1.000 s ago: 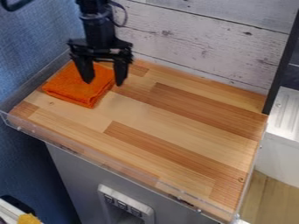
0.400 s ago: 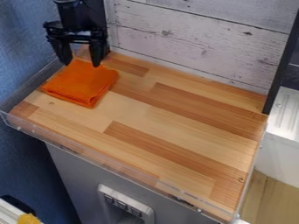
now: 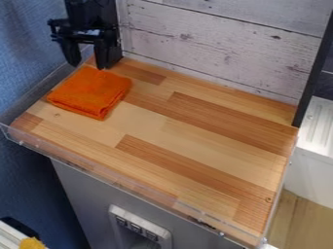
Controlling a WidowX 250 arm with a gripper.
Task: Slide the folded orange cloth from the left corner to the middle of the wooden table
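At the upper left of the camera view hangs the black gripper [image 3: 87, 64], open, its two fingers apart with nothing between them. Just below its fingertips, at the back edge of the folded orange cloth [image 3: 91, 92], there is little visible distance; whether they touch cannot be told. The cloth lies flat in the back left part of the wooden countertop [image 3: 195, 131].
A whitewashed plank wall [image 3: 221, 44] stands behind the counter, and a blue wall [image 3: 26, 63] is on the left. A low clear rim [image 3: 117, 182] runs along the front. At the right are a dark post [image 3: 315, 68] and a white sink unit [image 3: 317, 126].
The gripper has moved up and to the left, from over the cloth's right part to its back edge. The cloth looks unmoved.
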